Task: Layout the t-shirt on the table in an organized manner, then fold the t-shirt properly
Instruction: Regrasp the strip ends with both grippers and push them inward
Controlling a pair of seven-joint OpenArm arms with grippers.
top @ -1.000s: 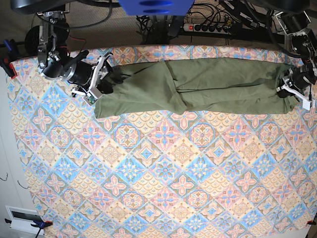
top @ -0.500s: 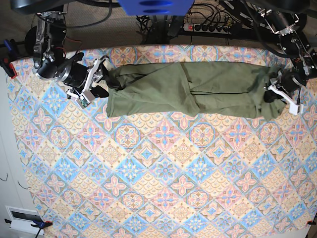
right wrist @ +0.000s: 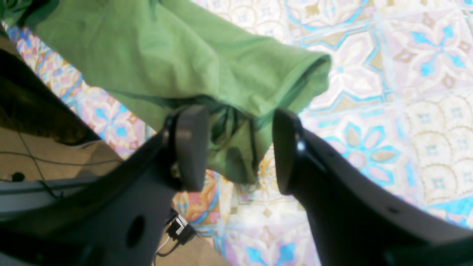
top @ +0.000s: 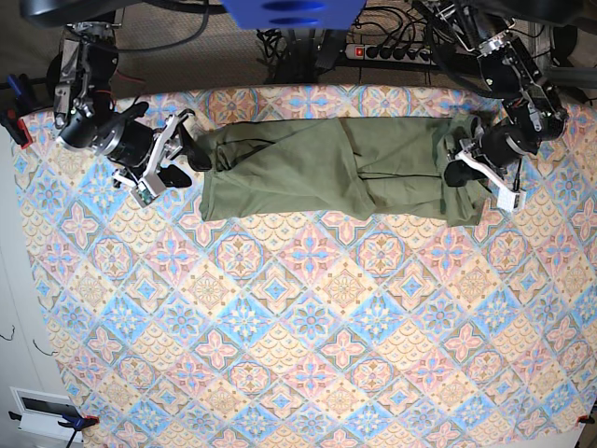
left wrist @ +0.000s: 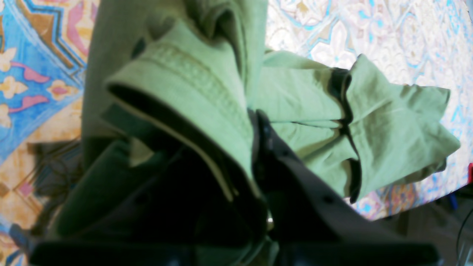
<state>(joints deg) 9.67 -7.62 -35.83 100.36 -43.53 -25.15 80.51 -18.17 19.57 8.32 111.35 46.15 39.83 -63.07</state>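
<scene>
- Left wrist view: the left gripper [left wrist: 255, 122] has its jaws pressed together on a bunched fold of the olive t-shirt [left wrist: 388, 129]. A ribbed hem edge runs right up to the jaw line, and the rest of the cloth fans away toward 3 o'clock over the patterned table [left wrist: 33, 59].
- Right wrist view: the right gripper [right wrist: 236, 147] is spread wide with nothing pinched. The shirt's open cuff end hangs between and just beyond its two pads [right wrist: 190, 147], toward 12 o'clock. No cloth is clamped that I can see, so this end is free.
- Base view, now against a second ago: the left gripper [top: 471, 168], at 3 o'clock of the cloth, has carried its end inward toward 9 o'clock, so the t-shirt [top: 326, 163] reads shorter and more rumpled across the far band of the table [top: 308, 308].
- The right gripper [top: 182, 149] was already open and has shifted slightly toward 9 o'clock, and now stands just beside the shirt's edge.
- My reading: the stretch between the two arms has been given up, and the garment is a long narrow bundle near the 12 o'clock edge, not spread flat. Layout looks unfinished, so the free end probably needs regrasping before any fold.
</scene>
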